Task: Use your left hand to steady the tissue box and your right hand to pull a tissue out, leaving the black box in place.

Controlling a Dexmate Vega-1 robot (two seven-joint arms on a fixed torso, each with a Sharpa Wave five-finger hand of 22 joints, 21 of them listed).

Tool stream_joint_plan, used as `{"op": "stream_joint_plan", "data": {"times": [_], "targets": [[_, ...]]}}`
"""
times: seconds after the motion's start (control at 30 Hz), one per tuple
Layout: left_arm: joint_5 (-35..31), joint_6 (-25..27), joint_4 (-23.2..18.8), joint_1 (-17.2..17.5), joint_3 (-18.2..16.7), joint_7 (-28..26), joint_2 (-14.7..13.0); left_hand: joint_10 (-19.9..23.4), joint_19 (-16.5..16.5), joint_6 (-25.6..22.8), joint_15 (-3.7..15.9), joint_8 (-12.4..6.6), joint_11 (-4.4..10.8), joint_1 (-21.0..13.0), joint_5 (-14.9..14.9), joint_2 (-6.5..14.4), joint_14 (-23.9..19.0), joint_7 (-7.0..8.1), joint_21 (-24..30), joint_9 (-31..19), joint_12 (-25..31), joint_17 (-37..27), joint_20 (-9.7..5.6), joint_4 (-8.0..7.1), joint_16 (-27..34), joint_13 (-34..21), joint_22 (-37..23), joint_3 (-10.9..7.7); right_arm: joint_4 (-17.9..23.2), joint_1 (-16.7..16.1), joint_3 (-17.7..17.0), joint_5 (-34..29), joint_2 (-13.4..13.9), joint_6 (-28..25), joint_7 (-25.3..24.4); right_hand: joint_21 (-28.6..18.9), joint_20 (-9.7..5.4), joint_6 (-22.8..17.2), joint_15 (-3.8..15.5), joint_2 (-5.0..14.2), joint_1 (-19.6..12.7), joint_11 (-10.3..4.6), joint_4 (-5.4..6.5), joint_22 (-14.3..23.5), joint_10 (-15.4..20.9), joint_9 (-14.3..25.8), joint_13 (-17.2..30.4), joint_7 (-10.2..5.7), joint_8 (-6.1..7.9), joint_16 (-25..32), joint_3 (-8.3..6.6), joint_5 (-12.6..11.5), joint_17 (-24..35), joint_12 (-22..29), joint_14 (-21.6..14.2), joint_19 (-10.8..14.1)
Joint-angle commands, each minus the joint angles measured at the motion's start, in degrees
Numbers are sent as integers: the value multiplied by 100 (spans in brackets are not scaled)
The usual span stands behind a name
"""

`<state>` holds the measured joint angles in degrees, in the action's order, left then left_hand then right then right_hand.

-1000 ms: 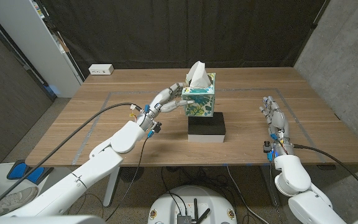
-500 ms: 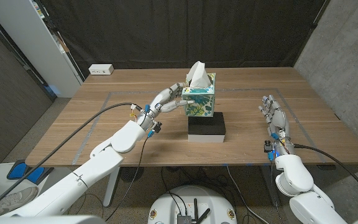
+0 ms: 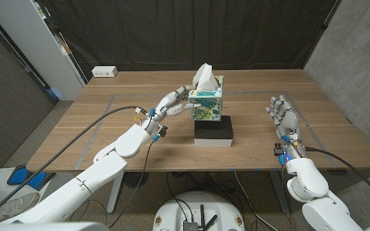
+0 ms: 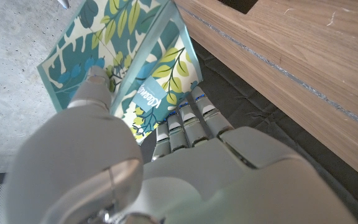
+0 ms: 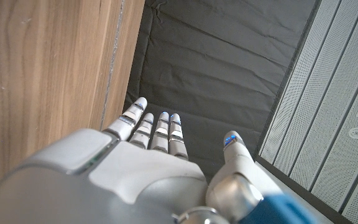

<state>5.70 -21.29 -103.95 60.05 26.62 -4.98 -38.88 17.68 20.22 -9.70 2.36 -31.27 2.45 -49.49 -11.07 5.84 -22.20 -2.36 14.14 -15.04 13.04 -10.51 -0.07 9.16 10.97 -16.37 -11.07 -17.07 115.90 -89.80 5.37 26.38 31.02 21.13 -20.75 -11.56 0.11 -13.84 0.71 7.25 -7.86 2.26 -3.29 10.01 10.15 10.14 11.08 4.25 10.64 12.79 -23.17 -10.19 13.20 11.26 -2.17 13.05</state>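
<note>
The tissue box [image 3: 205, 102], teal with a leaf print, is held in the air above the black box [image 3: 213, 131] at the table's middle. A white tissue [image 3: 203, 76] sticks up from its top. My left hand [image 3: 172, 101] grips the box's left side. In the left wrist view my left hand [image 4: 166, 168] has its thumb on one face of the tissue box [image 4: 123, 68] and its fingers against another. My right hand [image 3: 282, 115] is over the table's right side, well apart from the boxes, fingers spread and holding nothing. The right wrist view shows my right hand [image 5: 160, 162] held open beside the wood.
A white power strip [image 3: 104, 72] lies at the table's back left corner. Thin tape lines [image 3: 114, 97] mark a rectangle on the wooden table [image 3: 255, 86]. A white cabinet [image 3: 37, 38] stands off to the left, and a concrete wall [image 3: 358, 58] to the right.
My right hand has lifted a little and turned. My left hand and both boxes have stayed where they were.
</note>
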Motion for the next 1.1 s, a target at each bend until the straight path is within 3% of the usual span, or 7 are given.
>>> {"op": "stream_joint_plan", "data": {"times": [0.03,1.1], "targets": [[5,2,5,-21,20,33,2,-34,-10,2,266,-17,24,38,-50,21,8,10,-17,-30,-4,-24,-5,8,15,-31,-14,-55,273,-117,-112,213,39,-14,152,-24,-7,-29,-39,219,34,51,40,9,48,18,5,49,40,46,-7,15,30,25,-40,57],[11,-5,85,-122,97,87,67,-40,-19,12,257,-40,22,80,-48,11,14,8,-24,-28,-16,-22,-6,15,15,-52,-15,-105,1092,-469,-553,673,0,-272,228,-56,17,-119,-83,259,19,106,90,9,155,19,5,114,58,103,-65,3,57,50,-149,192]]}}
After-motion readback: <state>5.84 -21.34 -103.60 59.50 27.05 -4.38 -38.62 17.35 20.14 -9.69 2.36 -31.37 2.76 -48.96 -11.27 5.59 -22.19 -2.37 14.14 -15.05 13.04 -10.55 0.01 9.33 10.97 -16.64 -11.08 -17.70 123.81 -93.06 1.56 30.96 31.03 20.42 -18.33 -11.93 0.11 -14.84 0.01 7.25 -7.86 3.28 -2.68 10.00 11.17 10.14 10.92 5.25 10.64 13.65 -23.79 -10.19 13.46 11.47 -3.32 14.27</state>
